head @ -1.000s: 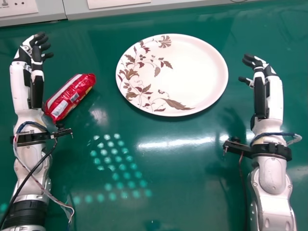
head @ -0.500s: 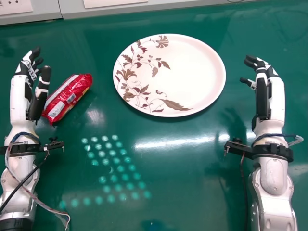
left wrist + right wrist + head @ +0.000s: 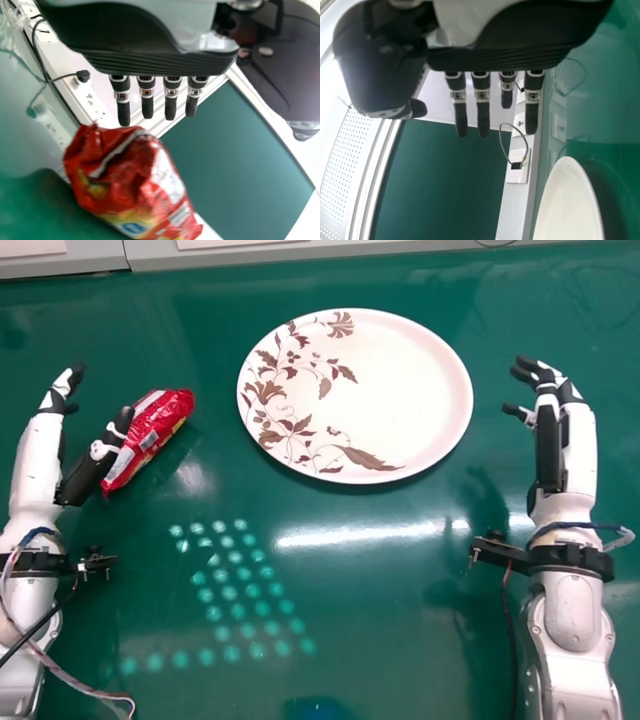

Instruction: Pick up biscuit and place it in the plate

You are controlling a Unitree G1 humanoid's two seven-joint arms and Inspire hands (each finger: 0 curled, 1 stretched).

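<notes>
As left wrist view shows, packet (image 3: 132, 182) is crumpled.

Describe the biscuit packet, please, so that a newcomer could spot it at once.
On the green table, find the large round plate with brown flowers. Left of it, beside the left robot hand, lies the packet. Its crinkled, bright red look sets it apart from both.

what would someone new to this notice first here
Probably the large plate with brown leaf patterns, towards the back of the green table. Next, the shiny red biscuit packet left of it, with the open left robot hand right beside it.
</notes>
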